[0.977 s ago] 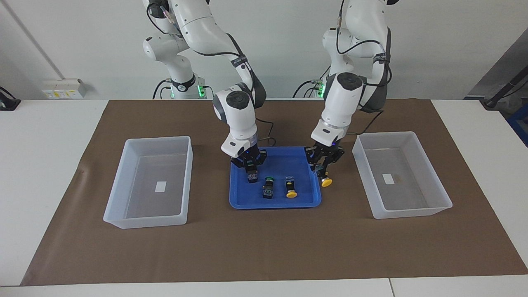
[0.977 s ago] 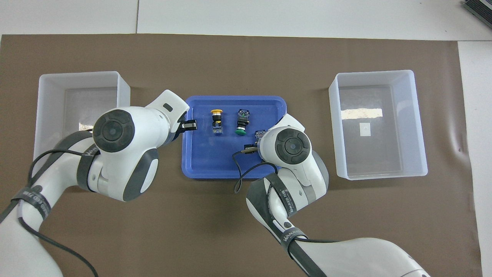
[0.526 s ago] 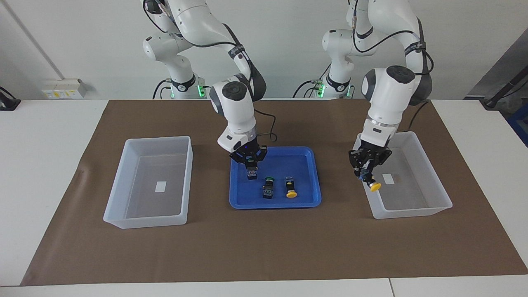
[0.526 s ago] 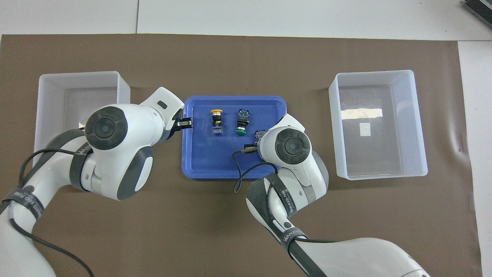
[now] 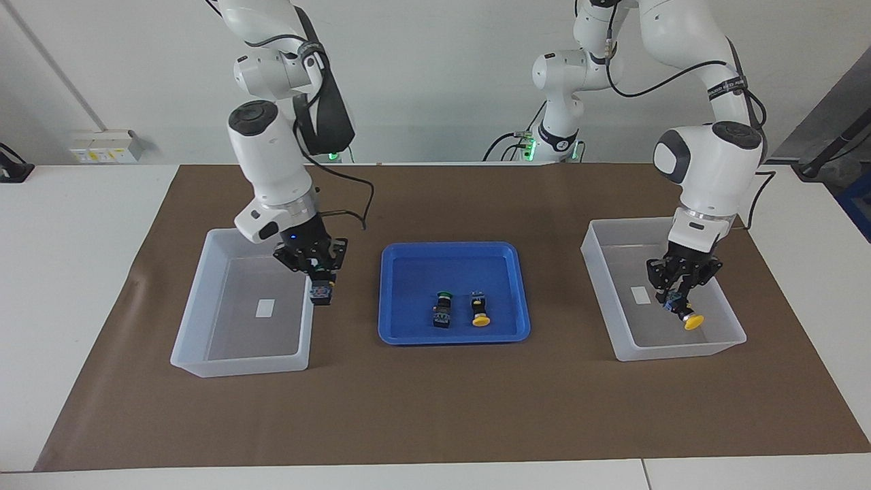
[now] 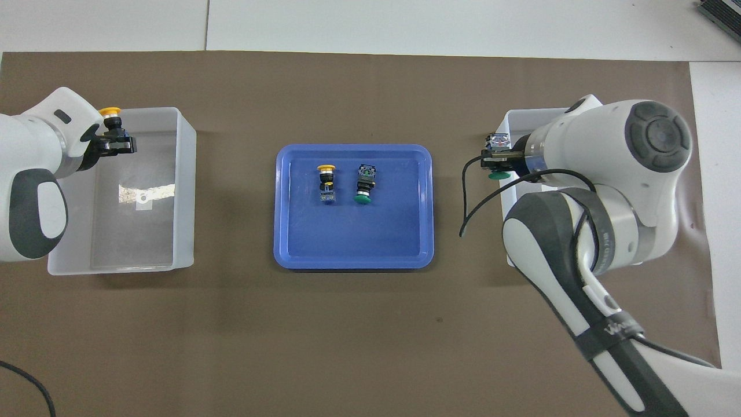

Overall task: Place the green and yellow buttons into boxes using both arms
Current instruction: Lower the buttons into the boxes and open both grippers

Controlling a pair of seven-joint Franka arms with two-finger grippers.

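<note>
- Yellow button (image 5: 688, 320) is clamped in left end effector (image 5: 680, 303), held over its box (image 5: 731, 320).
- Green button (image 5: 320, 291) is clamped in right end effector (image 5: 317, 275), held over its box's (image 5: 204, 340) tray-side wall.

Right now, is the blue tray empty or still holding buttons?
Still holding two: a green button and a yellow button lie in the blue tray.

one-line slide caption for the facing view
Left hand holds a yellow button over one box; right hand carries a green button at the other box's rim.
</note>
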